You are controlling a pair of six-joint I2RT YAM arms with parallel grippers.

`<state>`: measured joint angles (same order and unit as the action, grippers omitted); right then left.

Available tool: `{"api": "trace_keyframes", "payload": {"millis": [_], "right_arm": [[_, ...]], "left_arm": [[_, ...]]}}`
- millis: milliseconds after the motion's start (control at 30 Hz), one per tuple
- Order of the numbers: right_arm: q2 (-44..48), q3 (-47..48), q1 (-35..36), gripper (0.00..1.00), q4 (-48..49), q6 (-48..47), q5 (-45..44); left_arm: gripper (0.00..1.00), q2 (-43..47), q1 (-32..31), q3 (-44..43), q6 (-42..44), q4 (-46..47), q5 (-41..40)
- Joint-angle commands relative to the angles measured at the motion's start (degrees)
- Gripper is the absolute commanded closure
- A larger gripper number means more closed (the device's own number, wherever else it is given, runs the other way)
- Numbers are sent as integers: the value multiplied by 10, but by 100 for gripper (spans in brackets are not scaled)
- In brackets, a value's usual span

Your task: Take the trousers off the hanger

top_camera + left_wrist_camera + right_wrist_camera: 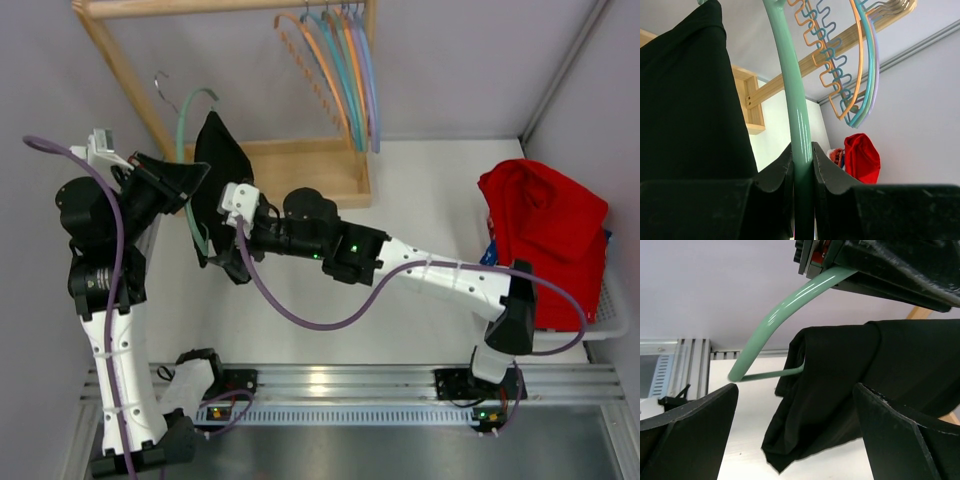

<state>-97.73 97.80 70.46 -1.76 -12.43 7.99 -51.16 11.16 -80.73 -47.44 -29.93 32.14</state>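
The mint-green hanger (183, 140) is held up in the air at the left, its grey hook pointing up and back. My left gripper (190, 185) is shut on one of its arms; in the left wrist view the black fingers (777, 172) pinch the green bar (797, 115). The black trousers (220, 160) hang folded over the hanger's thin lower bar, with the low corner high over the table (840, 385). My right gripper (222, 235) stands open right at the trousers. In the right wrist view the cloth hangs just ahead of the wide gap (795, 386), untouched.
A wooden rack (300, 165) stands at the back with several coloured hangers (340, 70) on its rail. A bright red garment (545, 230) lies in a white basket (612, 320) at the right. An aluminium rail (350, 385) runs along the near edge.
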Motion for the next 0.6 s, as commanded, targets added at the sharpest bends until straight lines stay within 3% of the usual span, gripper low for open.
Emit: {"api": "trace_keyframes", "payload": {"millis": [0,300,567], "right_arm": [[-24,38,9,1,38,-22,-22],[-13,-7,-25,1,67,-39,-77],[-7,-22,-36,7,85,-73,-149]], "left_arm": [[100,10,0,-38,-14,93,14],[100,15,1,-42,-24,92,28],[100,14,0,-38,-27,93,35]]}}
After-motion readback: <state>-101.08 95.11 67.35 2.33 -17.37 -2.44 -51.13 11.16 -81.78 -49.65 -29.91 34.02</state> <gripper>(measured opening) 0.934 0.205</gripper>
